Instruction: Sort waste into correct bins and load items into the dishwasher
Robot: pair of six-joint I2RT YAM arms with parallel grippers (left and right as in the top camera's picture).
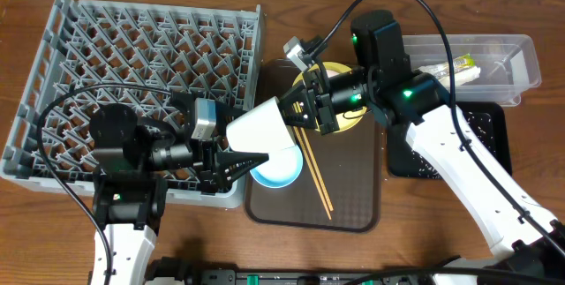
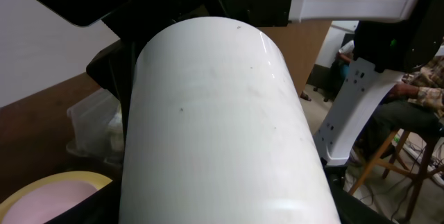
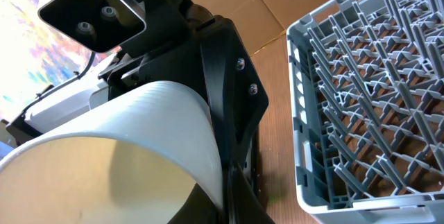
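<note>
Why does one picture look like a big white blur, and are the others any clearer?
Left wrist: the white cup sits so close it fills the frame, soft and bright; right wrist: the dish rack is crisp, top-left corner washed out; overhead: even light, sharp.

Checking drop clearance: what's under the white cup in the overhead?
The light-blue bowl, sitting on the brown tray, lies below the white cup. The white cup covers its upper-left part, so any contents there can't be seen.

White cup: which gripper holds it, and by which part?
The right gripper pinches the white cup by its rim; the left gripper is open.
</note>
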